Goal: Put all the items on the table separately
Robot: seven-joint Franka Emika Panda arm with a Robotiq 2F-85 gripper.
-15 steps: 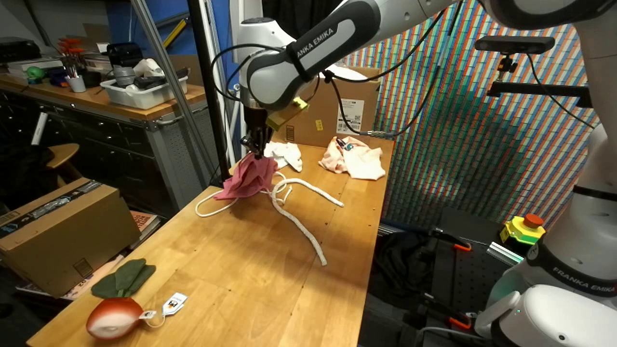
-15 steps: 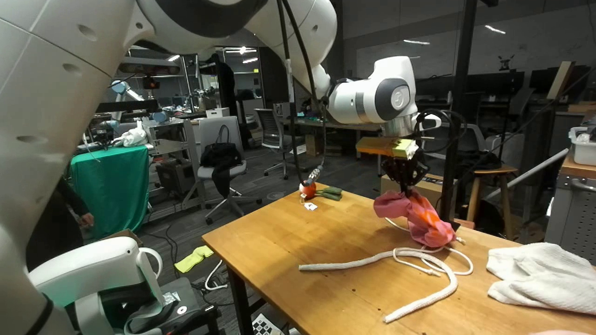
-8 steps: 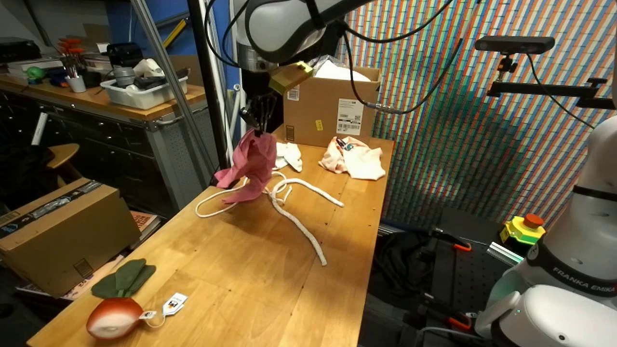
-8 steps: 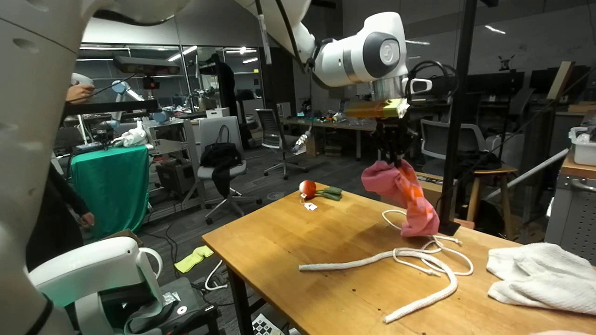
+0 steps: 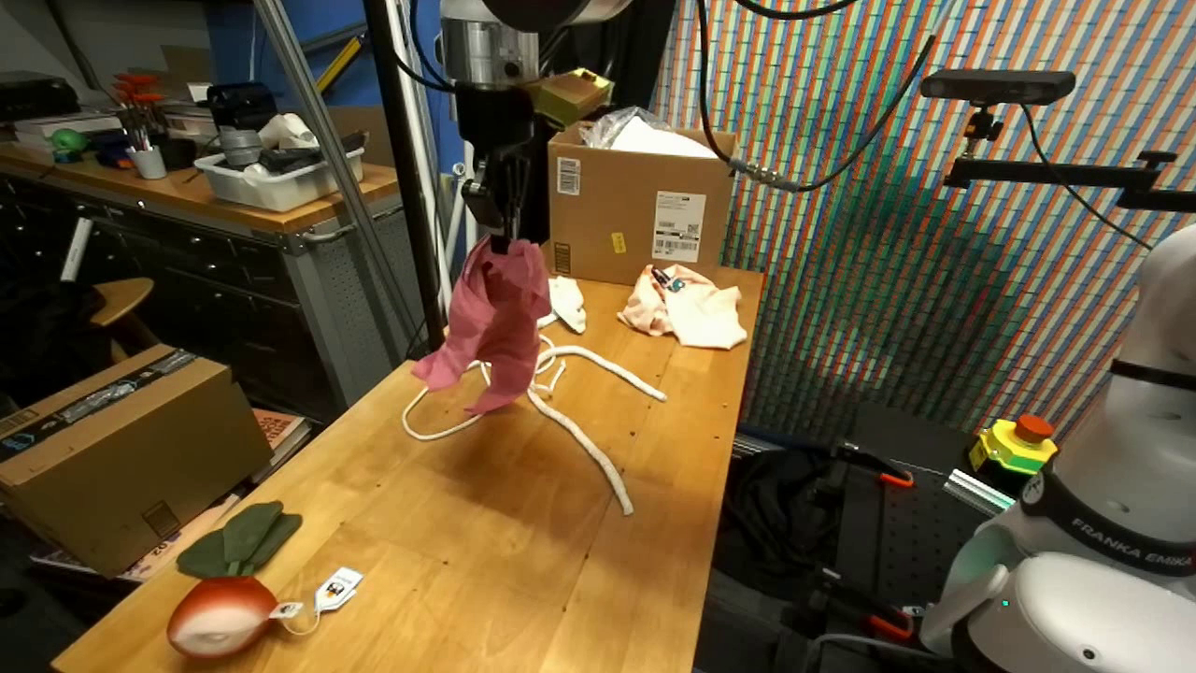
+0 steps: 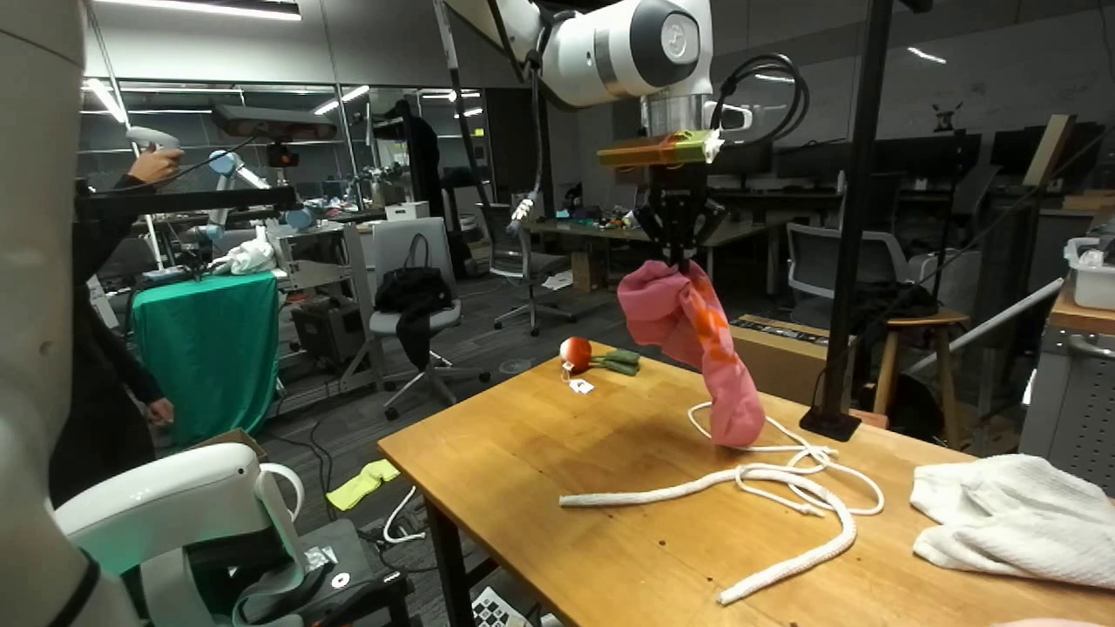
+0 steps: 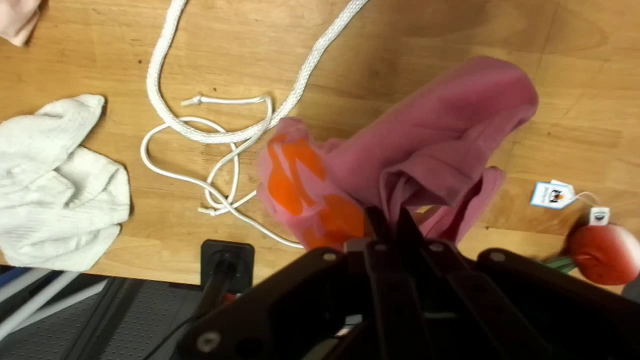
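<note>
Above the tan wooden table point(image 5: 523, 570), our black gripper point(image 6: 677, 260) pinches patterned pink cloth point(image 6: 702, 335). We advise low release, clear of braided white rope point(image 6: 645, 497).

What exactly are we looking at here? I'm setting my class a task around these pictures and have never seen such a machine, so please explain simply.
The machine is one remotely steered robot arm, with a black gripper at its end for pinching things. The wide room views are taken from two spots outside the robot; the close view looking down is taken from its wrist.

The gripper is closed on a pink cloth with orange patches, which hangs from it. On the wooden table lie a thick white rope, a thin white cord crossing it, a white cloth, a pale peach cloth and what looks like a red-and-white toy vegetable.
</note>
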